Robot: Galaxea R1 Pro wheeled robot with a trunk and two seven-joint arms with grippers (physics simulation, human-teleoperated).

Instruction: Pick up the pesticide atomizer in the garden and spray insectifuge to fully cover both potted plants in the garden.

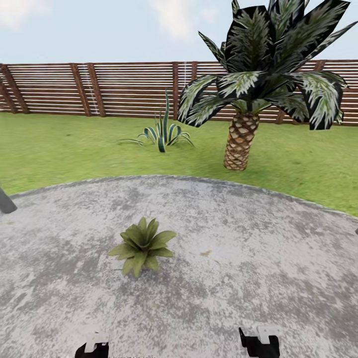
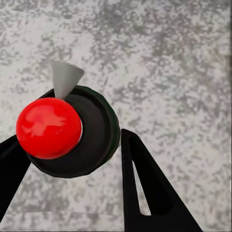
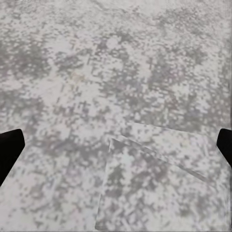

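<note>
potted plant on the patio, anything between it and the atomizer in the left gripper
Nothing visible: bare patio lies between the left gripper, shut on the pesticide atomizer, and the potted plant.

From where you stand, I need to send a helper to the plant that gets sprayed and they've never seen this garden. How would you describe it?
Find the round grey paved patio in front of the lawn and the slat fence. The potted plant sits on the paving, left of centre. It is a low rosette of broad pointed leaves, unlike the tall palm-like plant and the thin-leaved spiky plant, both on the grass.
</note>
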